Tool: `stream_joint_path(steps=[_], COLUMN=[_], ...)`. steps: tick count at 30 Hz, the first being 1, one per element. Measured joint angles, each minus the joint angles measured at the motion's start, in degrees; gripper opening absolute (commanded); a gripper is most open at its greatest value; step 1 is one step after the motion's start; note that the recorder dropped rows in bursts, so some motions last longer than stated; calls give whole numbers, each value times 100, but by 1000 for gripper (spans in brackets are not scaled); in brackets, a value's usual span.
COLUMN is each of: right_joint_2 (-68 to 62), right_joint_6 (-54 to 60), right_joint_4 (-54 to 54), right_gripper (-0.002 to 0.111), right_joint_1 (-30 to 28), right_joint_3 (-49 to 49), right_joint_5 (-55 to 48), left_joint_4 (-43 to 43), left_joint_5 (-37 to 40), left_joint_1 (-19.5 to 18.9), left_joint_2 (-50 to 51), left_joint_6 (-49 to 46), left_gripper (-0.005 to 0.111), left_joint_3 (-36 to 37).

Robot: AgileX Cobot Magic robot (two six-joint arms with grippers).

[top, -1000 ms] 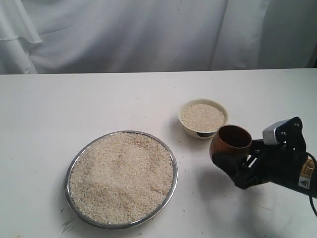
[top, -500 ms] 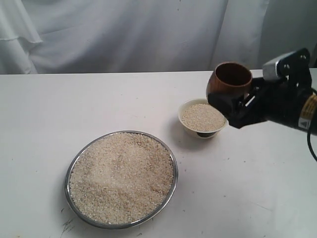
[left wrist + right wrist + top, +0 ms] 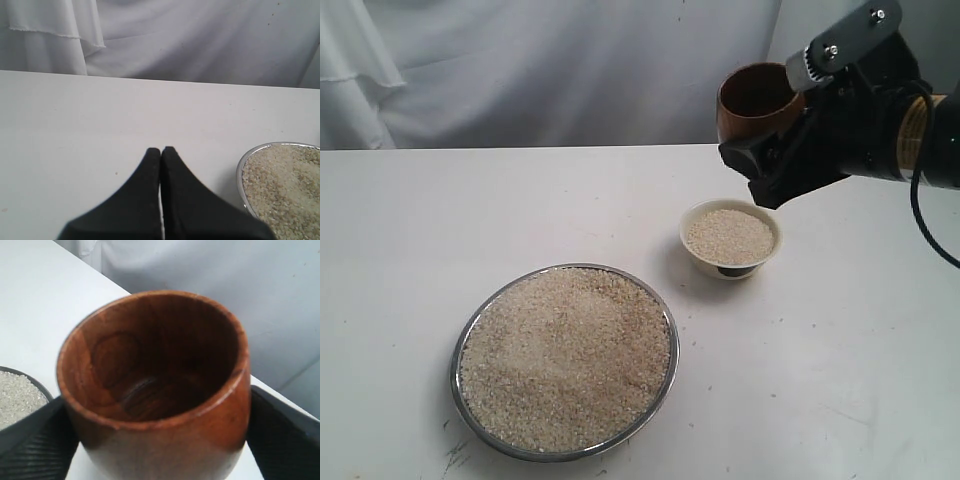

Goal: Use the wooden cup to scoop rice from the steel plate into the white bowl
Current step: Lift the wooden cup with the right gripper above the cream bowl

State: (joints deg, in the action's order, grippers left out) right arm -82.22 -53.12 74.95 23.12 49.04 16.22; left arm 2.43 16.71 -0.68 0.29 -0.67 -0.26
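The right fingers (image 3: 30, 445) grip the empty cup (image 3: 755, 95) upright, high near the bowl (image 3: 698, 255) (left fingers (image 3: 150, 190) shut, idle), presumably ready for another scoop.

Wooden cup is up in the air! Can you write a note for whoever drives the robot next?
Right gripper: shut on the wooden cup, raised in the air by the white bowl; cup looks empty.
Left gripper: shut, holding nothing, over the table beside the steel plate.
Done: the bowl holds rice nearly to its rim.
Left: the plate is heaped with rice; go back for another scoop if more is wanted.
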Motion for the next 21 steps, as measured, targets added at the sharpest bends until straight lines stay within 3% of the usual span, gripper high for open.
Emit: stream_joint_path(steps=[12, 21], right_joint_2=[73, -90], right_joint_6=[-342, 4], right_joint_4=[102, 113], right_gripper=[0, 0], right_joint_1=[85, 85], right_joint_3=[0, 48], right_joint_5=[-293, -293], left_joint_4=[0, 0], left_joint_5=[0, 0], left_joint_1=[0, 0], left_joint_2=[0, 0], left_joint_6=[0, 0], left_gripper=[0, 0], left_joint_3=[0, 0])
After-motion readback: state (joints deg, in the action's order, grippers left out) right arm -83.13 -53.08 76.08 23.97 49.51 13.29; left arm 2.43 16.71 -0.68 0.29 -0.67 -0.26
